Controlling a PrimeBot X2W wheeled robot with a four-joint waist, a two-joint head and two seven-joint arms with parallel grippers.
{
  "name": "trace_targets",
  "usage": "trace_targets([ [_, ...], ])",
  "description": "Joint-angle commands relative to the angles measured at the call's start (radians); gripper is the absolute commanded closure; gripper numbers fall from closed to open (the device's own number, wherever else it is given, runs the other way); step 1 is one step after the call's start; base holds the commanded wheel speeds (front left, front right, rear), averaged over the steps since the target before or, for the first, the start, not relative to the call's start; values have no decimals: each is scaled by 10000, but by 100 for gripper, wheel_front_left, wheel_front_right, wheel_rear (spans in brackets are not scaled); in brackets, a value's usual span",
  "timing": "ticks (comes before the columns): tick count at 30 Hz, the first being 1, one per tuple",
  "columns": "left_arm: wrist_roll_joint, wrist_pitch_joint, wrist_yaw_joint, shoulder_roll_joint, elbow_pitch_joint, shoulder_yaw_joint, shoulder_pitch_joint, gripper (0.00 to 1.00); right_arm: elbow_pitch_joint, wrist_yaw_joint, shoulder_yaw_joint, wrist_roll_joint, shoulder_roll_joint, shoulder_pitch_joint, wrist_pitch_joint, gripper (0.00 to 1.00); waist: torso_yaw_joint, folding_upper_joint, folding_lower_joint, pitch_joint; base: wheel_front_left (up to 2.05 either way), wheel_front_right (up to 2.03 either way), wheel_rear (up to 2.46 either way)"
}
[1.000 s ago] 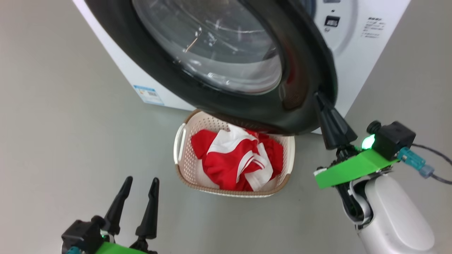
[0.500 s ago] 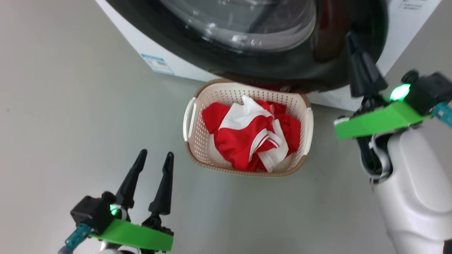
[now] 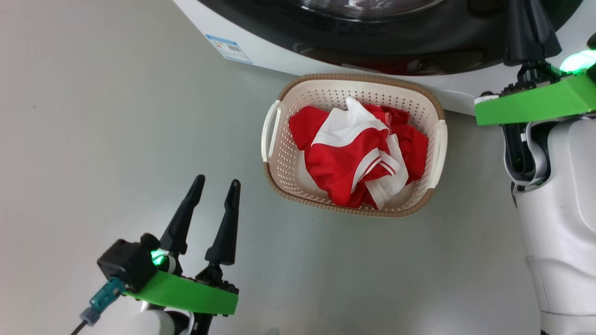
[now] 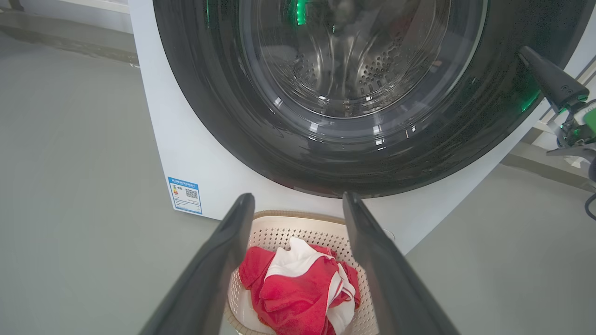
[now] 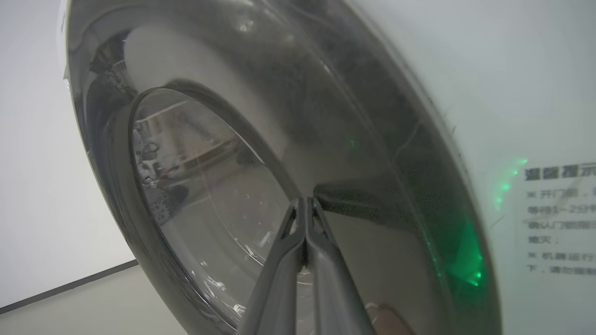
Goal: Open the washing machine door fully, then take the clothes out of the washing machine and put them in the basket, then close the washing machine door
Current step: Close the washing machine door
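Right wrist view: right gripper (image 5: pixel 305 201), fingers pressed together, tips against the glossy rim of the washing machine door (image 5: pixel 363 153). Left gripper (image 3: pixel 218 180) idle, fingers apart. Clothes (image 3: pixel 354 158) in the basket (image 3: pixel 354 211) on the floor (image 3: pixel 116 116) just below. Could skid off that slick curve, leaving it unlatched.

Smooth grey floor (image 3: pixel 93 116), matt with a soft sheen and evenly lit, spans the head view with no seams or markings. In the left wrist view, meets a pale wall base (image 4: pixel 74 4) at the upper left, with a darker band lying just in front of that junction. In the right wrist view, plain white wall (image 5: pixel 28 186), joined to the floor by a thin dark skirting line (image 5: pixel 70 288), slanted in that view.
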State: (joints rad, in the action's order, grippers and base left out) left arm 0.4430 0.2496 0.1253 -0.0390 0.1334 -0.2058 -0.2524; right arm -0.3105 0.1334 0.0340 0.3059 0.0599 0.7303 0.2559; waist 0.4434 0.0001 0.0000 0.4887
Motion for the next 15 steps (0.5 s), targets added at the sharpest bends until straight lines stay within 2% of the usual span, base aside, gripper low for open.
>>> trace_targets([
  [1, 43, 122, 54, -167, -248, 300, -193, 0, 254, -27, 101, 1, -97, 445, 59, 100, 92, -1, 0, 131, 0, 0, 0],
  [8, 6, 122, 54, -152, -170, 387, -187, 0, 182, -27, -280, 83, -97, 205, 59, 100, -69, -1, 0, -65, 0, 0, 0],
  [9, -7, 122, 54, -152, -151, 408, -177, 0, 153, -27, -361, 106, -97, 88, 59, 98, -115, -1, 0, -136, 0, 0, 0],
  [10, -20, 122, 54, -161, -132, 438, -160, 0, 122, -27, -463, 118, -97, -50, 59, 91, -165, -1, 0, -217, 0, 0, 0],
  [11, -20, 122, 54, -161, -132, 438, -160, 0, 122, -27, -463, 118, -97, -50, 59, 91, -165, -1, 0, -217, 0, 0, 0],
  [13, -44, 122, 54, -196, -99, 505, -112, 0, 72, -27, -680, 157, -97, -352, 59, 57, -274, -1, 0, -397, 0, 0, 0],
  [14, -57, 122, 54, -220, -82, 544, -78, 0, 53, -27, -785, 195, -97, -517, 59, 50, -335, -1, 0, -492, 0, 0, 0],
  [15, -71, 122, 54, -249, -62, 589, -40, 0, 21, -27, -908, 231, -97, -681, 59, 0, -402, -1, 0, -587, 0, 0, 0],
])
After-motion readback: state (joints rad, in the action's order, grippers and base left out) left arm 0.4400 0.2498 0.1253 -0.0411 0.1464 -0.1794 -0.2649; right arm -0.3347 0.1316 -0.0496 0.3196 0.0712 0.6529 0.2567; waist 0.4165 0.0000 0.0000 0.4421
